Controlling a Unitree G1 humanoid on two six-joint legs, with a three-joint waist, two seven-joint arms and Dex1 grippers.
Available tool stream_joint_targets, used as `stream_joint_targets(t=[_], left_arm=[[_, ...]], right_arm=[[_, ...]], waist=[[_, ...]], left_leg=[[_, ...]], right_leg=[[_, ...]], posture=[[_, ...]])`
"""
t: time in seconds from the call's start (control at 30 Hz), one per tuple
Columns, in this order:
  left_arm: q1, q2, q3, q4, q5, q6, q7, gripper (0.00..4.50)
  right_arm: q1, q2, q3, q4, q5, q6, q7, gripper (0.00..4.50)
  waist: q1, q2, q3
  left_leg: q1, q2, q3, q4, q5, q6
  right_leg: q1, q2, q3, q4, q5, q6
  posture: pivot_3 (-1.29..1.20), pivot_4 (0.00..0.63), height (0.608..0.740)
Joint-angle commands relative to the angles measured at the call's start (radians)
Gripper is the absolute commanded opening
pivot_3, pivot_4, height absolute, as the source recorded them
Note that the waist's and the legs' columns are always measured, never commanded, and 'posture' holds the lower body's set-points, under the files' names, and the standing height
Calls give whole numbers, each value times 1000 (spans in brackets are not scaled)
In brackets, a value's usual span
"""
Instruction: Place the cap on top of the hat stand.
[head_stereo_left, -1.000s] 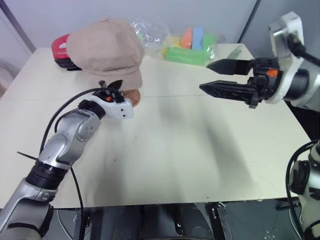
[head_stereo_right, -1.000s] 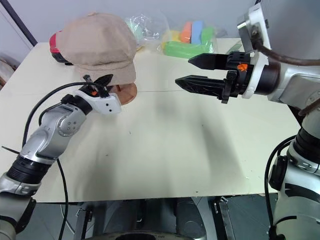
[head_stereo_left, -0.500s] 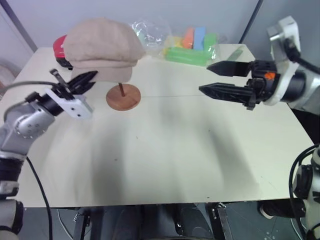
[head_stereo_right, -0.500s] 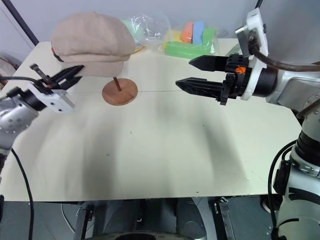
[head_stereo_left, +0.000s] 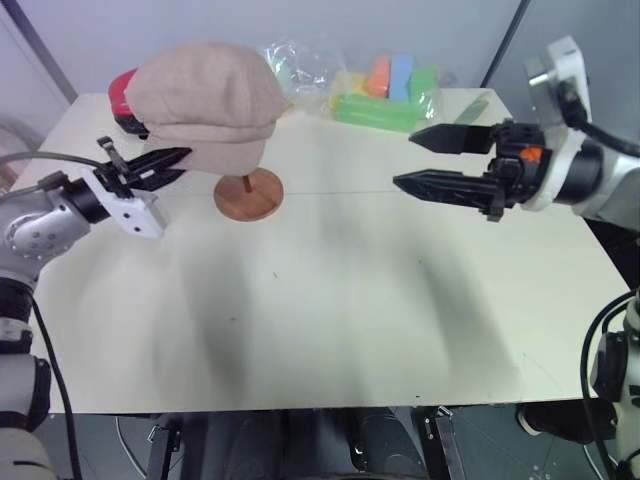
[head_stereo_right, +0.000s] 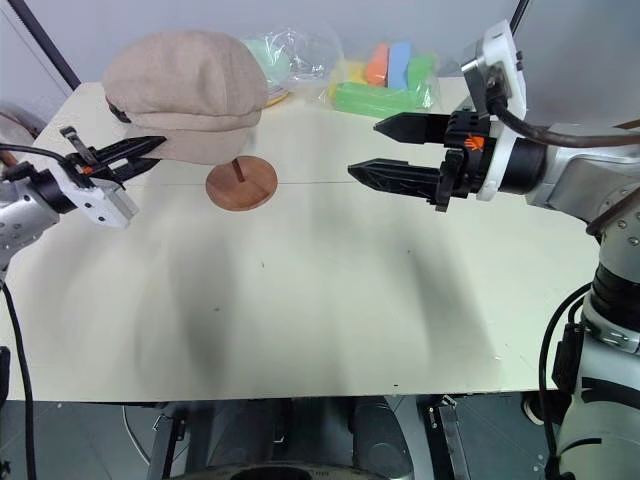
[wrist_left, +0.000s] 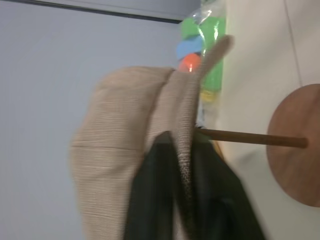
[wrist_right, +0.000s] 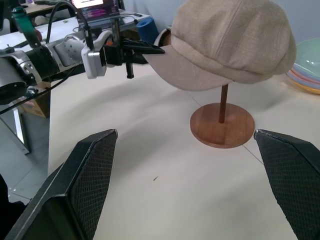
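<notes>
Head views: the cap (head_stereo_left: 205, 100) is sitting on top of the hat stand (head_stereo_left: 247, 194), covering the top disc; the thin rod and round base are showing below it on the pale surface (head_stereo_left: 330, 290). The left claw (head_stereo_left: 172, 166) is reaching level toward the cap's brim from the robot's left. Its black fingers are lying either side of the brim edge, a narrow gap between them; whether they are pinching the fabric cannot be told here. The right claw (head_stereo_left: 430, 158) is hovering well off to the other side of the stand, fingers spread wide, nothing between them. Beyond the cap, a red-topped black case (head_stereo_left: 124, 100) is peeking out; a clear bag of coloured blocks (head_stereo_left: 385, 90) is lying at the far edge.

Left wrist view: the brim of the cap (wrist_left: 135, 150) is running straight between the two dark fingers (wrist_left: 150, 200), fabric touching both. The rod and base of the stand (wrist_left: 295, 145) are lying just past the claw's tips. The head views are not giving this close contact.

Right wrist view: the two wide-apart mesh-faced fingers (wrist_right: 85, 175) are framing the scene. Ahead of them, the cap (wrist_right: 230, 40) is perched on the stand (wrist_right: 222, 122), slightly tilted, and the left claw (wrist_right: 145, 49) is meeting the brim from the far side.
</notes>
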Motion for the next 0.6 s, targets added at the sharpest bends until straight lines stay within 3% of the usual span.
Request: stream_joint_targets(t=[0.03, 0.13, 0.17, 0.27, 0.4, 0.53, 0.6], left_arm=[[-5, 3, 14, -17, -17, -19, 5, 2500], [41, 16, 26, -67, -39, -24, -2, 4107], [62, 23, 32, -88, -47, -23, -4, 4450], [181, 56, 84, -220, -96, 56, -15, 4450], [455, 119, 208, -504, -270, 351, -108, 4450], [762, 132, 448, -835, -633, 930, -248, 4450], [873, 127, 622, -973, -895, 1255, -305, 4450]], right_arm=[[-14, -20, -11, -1, 4, -26, 1, 4500], [-12, -20, 0, 6, -4, -37, 8, 4500], [-10, -20, 4, 9, -6, -42, 11, 4500], [-6, -20, 23, 29, -25, -66, 27, 4500], [5, -29, 52, 62, -66, -107, 64, 4500], [4, -45, 88, 121, -125, -170, 119, 4500], [-17, -43, 106, 162, -151, -198, 141, 4500]], waist=[[1, 0, 0], [-1, 0, 0], [-2, 0, 0], [-3, 0, 0], [-13, 0, 0], [-23, 1, 0], [-24, 1, 1]], left_leg=[[0, 0, 0, 0, 0, 0], [0, 0, 0, 0, 0, 0], [0, 0, 0, 0, 0, 0], [0, 1, 0, 0, 0, 0], [0, 2, 0, -1, 0, 0], [0, 2, 0, -1, 0, 0], [0, 2, 0, -1, 0, 0]], right_leg=[[0, 0, 0, 0, 0, 0], [0, 0, 0, 0, 0, 0], [0, 0, 0, 0, 0, 0], [-1, 0, 0, 0, 0, 0], [-2, 0, 1, 1, 0, 0], [-1, -1, 0, 1, 0, -1], [-1, -2, 0, 1, 0, -1]], posture=[[0, 150, 740], [0, 150, 740], [0, 150, 740], [0, 150, 740], [0, 150, 740], [0, 150, 740], [0, 150, 740]])
